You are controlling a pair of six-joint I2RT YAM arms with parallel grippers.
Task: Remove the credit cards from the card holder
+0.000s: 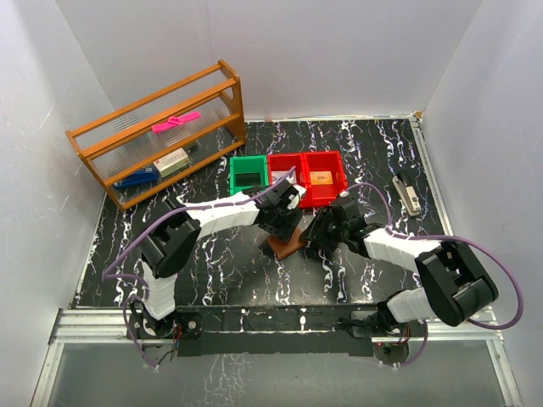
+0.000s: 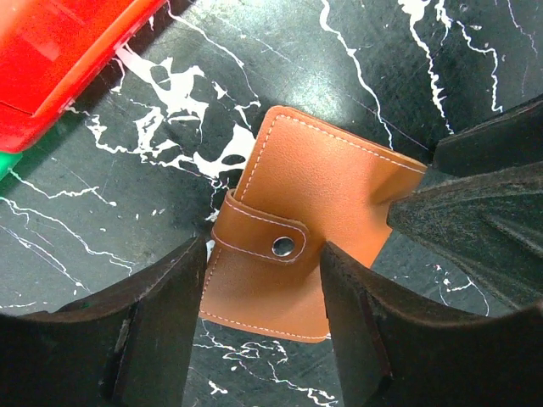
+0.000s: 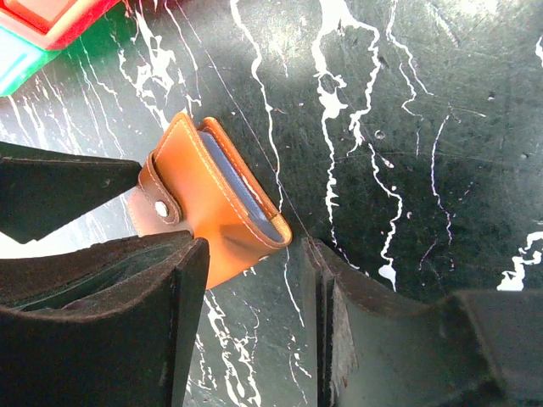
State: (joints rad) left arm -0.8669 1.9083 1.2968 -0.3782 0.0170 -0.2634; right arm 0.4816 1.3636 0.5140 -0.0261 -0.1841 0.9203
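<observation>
Top external view: two arms meet over one closed card holder (image 1: 286, 244) near the middle of the table (image 1: 229, 275).

One black marbled table carries one wooden rack (image 1: 161, 127) with three items inside, pink (image 1: 176, 121), white (image 1: 172, 162) and blue (image 1: 136, 178). Then come two arms, three bins (two red (image 1: 327, 174), one green (image 1: 248, 174)), and one small grey object (image 1: 407, 193) lying well apart at the right. The single brown card holder is fastened by one strap (image 2: 254, 233) and one snap (image 2: 282, 246). Its slit shows pale blue, and I cannot tell whether that is lining or a card. The left gripper (image 2: 263, 250) straddles the strap end with a finger at each edge; whether it squeezes I cannot tell. The right gripper (image 3: 254, 246) stands spread, with one finger against the holder and the other clear of it.
</observation>
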